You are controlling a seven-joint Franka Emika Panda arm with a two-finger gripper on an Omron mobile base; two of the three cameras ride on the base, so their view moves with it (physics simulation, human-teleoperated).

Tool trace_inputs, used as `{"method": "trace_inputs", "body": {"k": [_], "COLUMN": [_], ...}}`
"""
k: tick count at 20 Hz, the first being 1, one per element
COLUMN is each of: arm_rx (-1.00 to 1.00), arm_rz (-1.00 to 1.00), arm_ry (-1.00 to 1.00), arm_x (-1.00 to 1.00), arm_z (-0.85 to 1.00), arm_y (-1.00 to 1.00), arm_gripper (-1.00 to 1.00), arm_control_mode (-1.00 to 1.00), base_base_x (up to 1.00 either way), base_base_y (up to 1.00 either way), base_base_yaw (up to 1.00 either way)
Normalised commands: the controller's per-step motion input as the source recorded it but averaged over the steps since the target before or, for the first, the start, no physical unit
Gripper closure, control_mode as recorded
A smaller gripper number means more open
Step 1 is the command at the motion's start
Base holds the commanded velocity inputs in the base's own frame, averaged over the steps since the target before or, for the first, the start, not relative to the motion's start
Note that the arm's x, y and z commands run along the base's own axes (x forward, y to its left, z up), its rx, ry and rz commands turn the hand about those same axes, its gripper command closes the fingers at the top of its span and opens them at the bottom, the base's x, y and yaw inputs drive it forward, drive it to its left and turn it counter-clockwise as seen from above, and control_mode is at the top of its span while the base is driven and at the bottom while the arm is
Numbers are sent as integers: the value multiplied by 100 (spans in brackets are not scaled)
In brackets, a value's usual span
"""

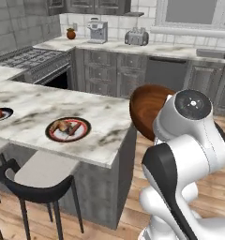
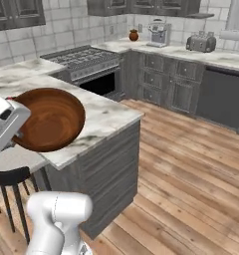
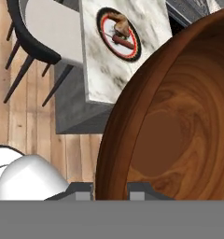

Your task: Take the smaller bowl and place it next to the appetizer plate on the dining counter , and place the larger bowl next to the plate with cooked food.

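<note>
The bowl (image 2: 49,119) is glossy reddish-brown with swirling wood grain. The counter (image 1: 102,126) is white marble veined grey. The plate (image 1: 68,129) is black-rimmed, white-centred, under brown food.

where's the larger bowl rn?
The larger bowl is held up in the gripper by its rim, off the end of the dining counter, right of the plate with cooked food.
</note>
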Motion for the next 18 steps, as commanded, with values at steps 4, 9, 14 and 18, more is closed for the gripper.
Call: {"method": "trace_inputs", "body": {"k": [4, 9, 14, 18], "arm_rx": [0, 0, 0, 0], "arm_rz": [0, 0, 0, 0], "arm_ry": [0, 0, 0, 0], "arm_x": [0, 0, 0, 0], "arm_z": [0, 0, 0, 0], "arm_y": [0, 0, 0, 0], "arm_gripper": [100, 100, 100, 100], "arm_control_mode": [100, 100, 100, 100], "base_base_x": [-46, -9, 2, 0], "base_base_y": [84, 98, 100, 100], "base_base_yaw": [-59, -52, -37, -34]}}
